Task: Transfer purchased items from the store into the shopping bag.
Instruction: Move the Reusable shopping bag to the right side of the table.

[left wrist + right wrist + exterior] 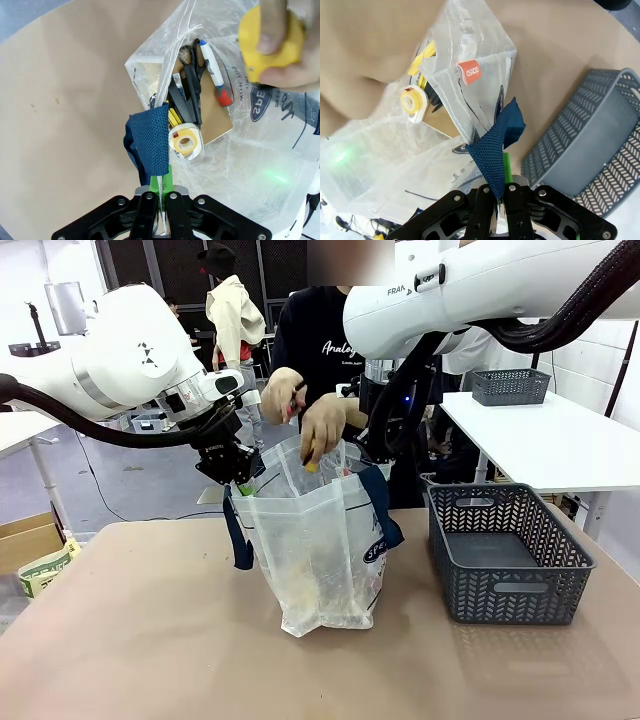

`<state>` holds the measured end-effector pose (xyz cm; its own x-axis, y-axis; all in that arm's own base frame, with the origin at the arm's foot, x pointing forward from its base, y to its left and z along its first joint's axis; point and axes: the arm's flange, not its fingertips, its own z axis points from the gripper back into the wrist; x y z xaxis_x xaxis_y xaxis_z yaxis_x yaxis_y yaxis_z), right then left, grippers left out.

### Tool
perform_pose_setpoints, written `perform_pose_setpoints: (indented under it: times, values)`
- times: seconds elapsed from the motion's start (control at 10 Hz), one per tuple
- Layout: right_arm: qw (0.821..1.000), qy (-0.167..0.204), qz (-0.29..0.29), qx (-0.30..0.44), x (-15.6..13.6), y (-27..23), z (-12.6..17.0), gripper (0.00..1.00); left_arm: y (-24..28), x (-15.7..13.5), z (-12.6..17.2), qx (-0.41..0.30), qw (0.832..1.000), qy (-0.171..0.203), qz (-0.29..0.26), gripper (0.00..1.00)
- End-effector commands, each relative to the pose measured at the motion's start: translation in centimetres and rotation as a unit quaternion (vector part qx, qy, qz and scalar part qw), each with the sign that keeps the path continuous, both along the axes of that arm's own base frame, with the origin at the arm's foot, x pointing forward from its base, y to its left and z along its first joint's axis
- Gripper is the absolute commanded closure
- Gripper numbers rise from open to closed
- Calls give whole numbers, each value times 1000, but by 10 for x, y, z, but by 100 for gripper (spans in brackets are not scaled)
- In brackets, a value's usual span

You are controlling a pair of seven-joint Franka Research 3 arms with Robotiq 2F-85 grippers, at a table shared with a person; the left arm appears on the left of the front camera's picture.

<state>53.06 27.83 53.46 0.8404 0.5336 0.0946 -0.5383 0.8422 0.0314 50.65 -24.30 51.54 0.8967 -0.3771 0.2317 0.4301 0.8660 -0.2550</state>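
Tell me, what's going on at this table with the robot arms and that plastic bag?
The two arms hold the shopping bag open on the table. The left gripper and the right gripper are each shut on the bag's rim, at a navy strap. A person's hand holds a yellow item over the mouth. A tape roll, scissors and a marker already lie inside. A grey basket stands beside the bag.

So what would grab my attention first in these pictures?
The translucent shopping bag stands mid-table, held open by the left gripper and the right gripper, each shut on a navy strap at its rim. Over its mouth a person's hand holds a yellow item. A dark grey basket sits to the bag's right.
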Motion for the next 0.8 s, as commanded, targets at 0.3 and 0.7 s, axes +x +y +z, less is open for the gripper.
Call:
perform_pose_setpoints:
  times: [0.3,0.7]
  values:
    - [1000,1,-3,0,0,0,-1,100,1,-2,-1,-1,1000,-4,7,100]
    - [1000,1,-3,0,0,0,-1,100,1,-2,-1,-1,1000,-4,7,100]
